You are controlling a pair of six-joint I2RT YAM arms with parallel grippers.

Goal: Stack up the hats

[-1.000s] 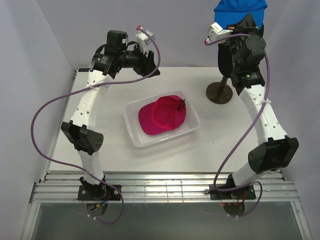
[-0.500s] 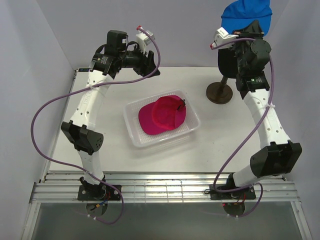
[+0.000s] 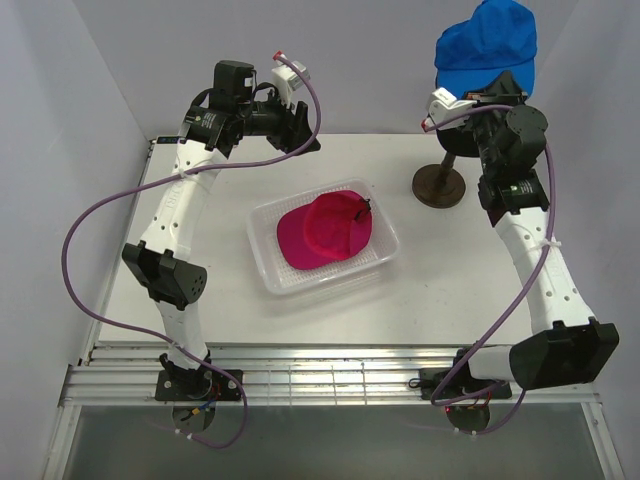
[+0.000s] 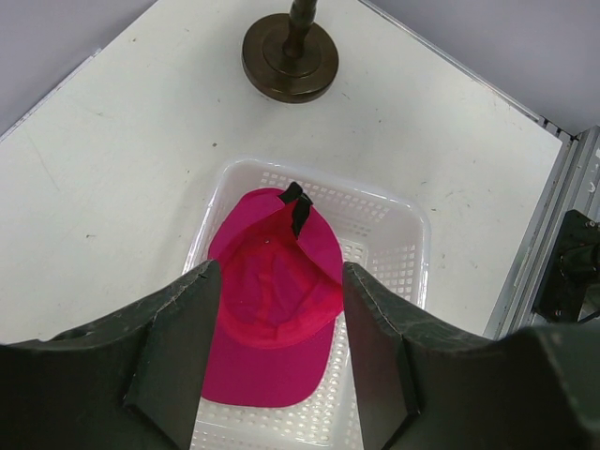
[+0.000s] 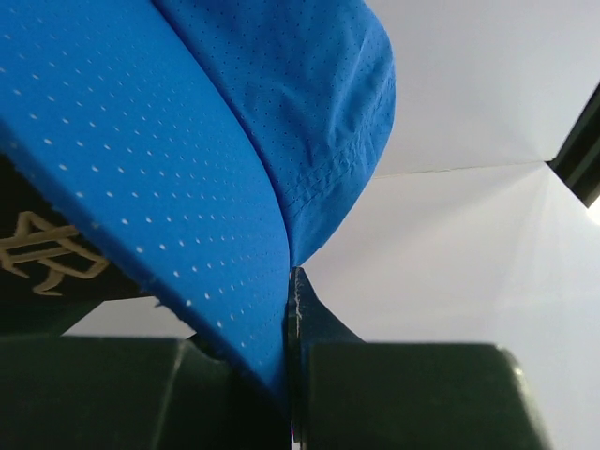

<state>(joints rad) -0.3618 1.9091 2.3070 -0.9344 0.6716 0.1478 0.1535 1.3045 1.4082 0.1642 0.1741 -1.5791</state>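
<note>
A blue hat (image 3: pixel 487 45) hangs high at the back right, above the brown stand (image 3: pixel 440 186). My right gripper (image 3: pixel 497 88) is shut on its brim; in the right wrist view the blue fabric (image 5: pixel 187 141) is pinched between the fingers of that gripper (image 5: pixel 286 309). A black hat with a gold emblem (image 5: pixel 42 267) shows under the brim at the left edge. A magenta-red hat (image 3: pixel 325 232) lies inside-up in the clear tray (image 3: pixel 272 275). My left gripper (image 3: pixel 300 135) hovers open at the back left, looking down on the magenta-red hat (image 4: pixel 272 300) with nothing between the fingers of the gripper (image 4: pixel 278 272).
The stand's round base (image 4: pixel 289 56) sits on the white table behind the tray (image 4: pixel 403 272). Grey walls close in the back and both sides. A metal rail runs along the near edge by the arm bases.
My right arm has moved the blue hat lower and slightly to the right, above the stand. The left arm and the magenta-red hat have not moved.
</note>
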